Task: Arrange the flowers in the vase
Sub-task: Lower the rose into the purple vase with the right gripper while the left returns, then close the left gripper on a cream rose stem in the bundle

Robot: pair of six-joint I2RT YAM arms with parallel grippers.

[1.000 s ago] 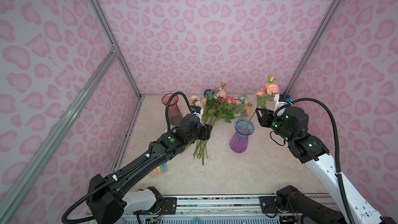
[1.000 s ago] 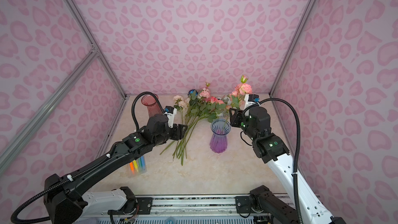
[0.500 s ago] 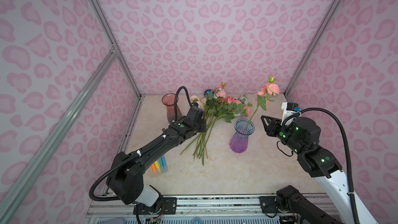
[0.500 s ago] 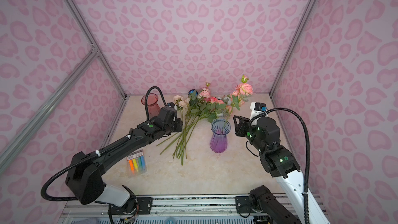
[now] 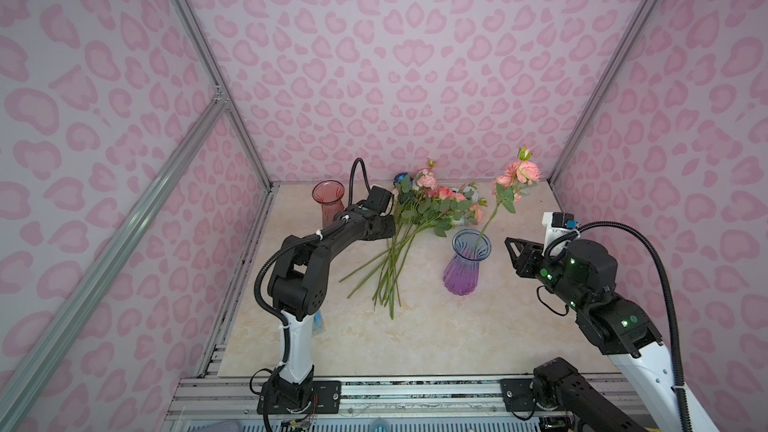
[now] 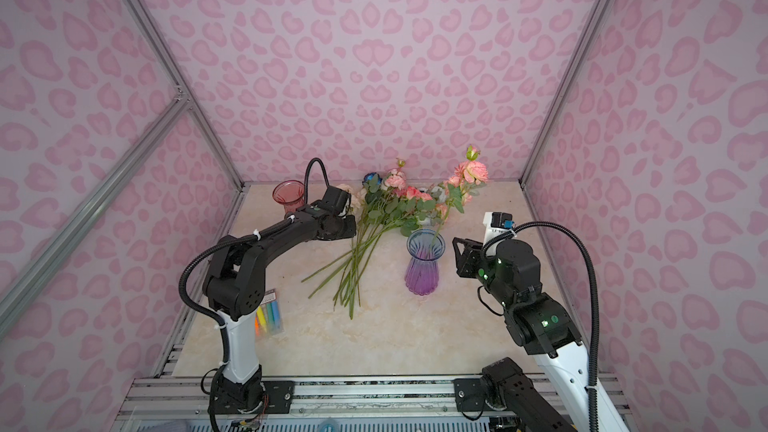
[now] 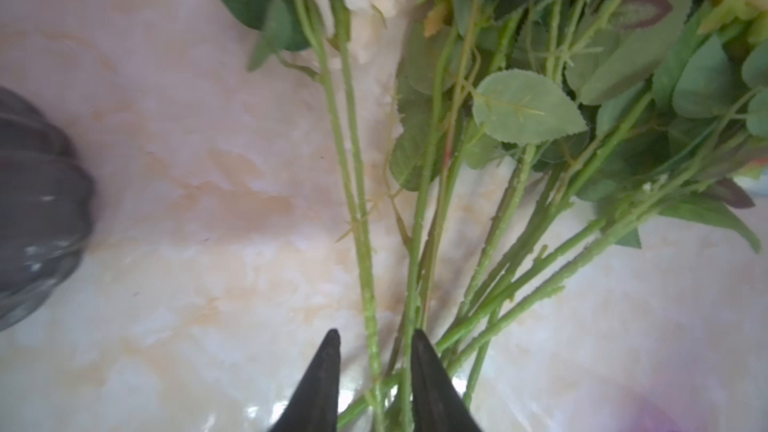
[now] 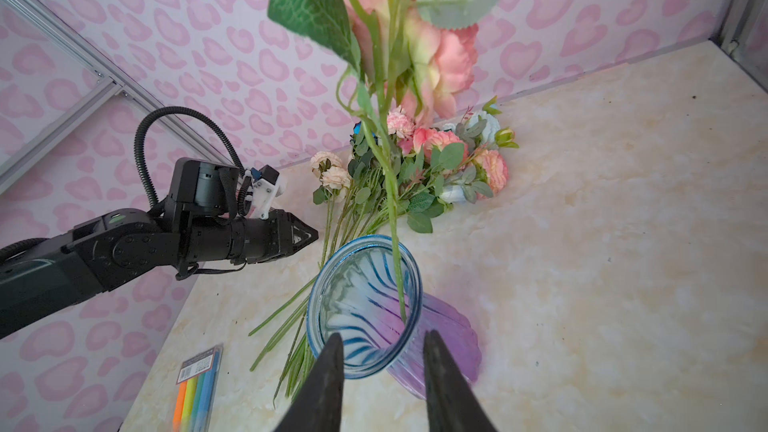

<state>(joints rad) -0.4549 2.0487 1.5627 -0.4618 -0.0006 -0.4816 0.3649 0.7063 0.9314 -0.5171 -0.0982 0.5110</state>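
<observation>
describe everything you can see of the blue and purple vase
The vase looks like ribbed clear glass, blue at the flared rim and fading to purple in the wider belly. It stands upright on the marble-look table, to the right of the loose flowers in both top views. One pink rose stands in it, with its long stem leaning against the rim.

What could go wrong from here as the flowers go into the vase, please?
The left gripper straddles more than one stem of the loose flowers, so it may lift a tangled bunch rather than one.
The flower in the purple vase leans out; a nudge from the next stem might tip it.
The red vase stands close beside the left arm, which could knock it.
</observation>
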